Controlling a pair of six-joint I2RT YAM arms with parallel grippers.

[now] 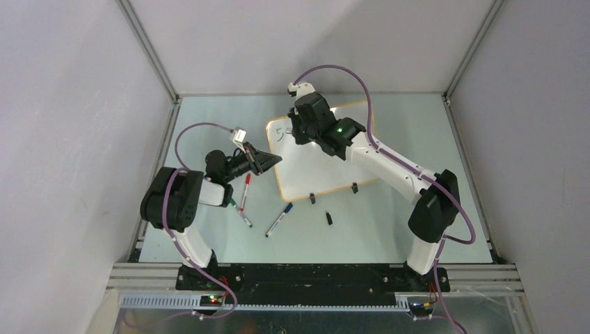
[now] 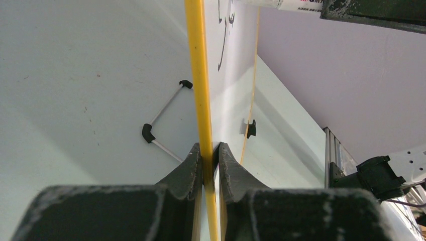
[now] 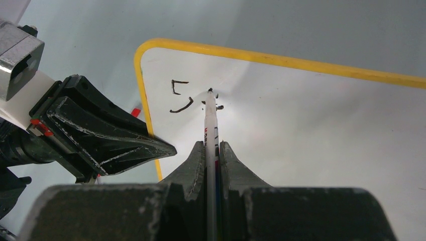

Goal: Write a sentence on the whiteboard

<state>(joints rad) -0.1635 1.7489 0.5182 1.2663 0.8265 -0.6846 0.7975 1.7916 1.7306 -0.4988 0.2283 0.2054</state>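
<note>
The whiteboard [image 1: 327, 170], white with a yellow rim [image 2: 198, 75], lies tilted across the table's middle. My left gripper [image 1: 273, 161] is shut on the rim at its left edge [image 2: 208, 148]. My right gripper [image 3: 213, 145] is shut on a white marker [image 3: 210, 120], over the board's upper left corner [image 1: 300, 136]. The marker's black tip [image 3: 209, 91] rests on the board. Of the sentence, only a few black strokes [image 3: 180, 95] show, an angular "S" just left of the tip. The left gripper's fingers [image 3: 150, 148] also show at the board's edge in the right wrist view.
Left of the board's near edge lie a red marker [image 1: 246, 189], a blue marker [image 1: 279, 220] and a third marker [image 1: 241, 213]. A black cap [image 1: 328, 218] lies further right. Two black clip feet [image 1: 312, 198] stick out from the board's near edge. Aluminium rails frame the table.
</note>
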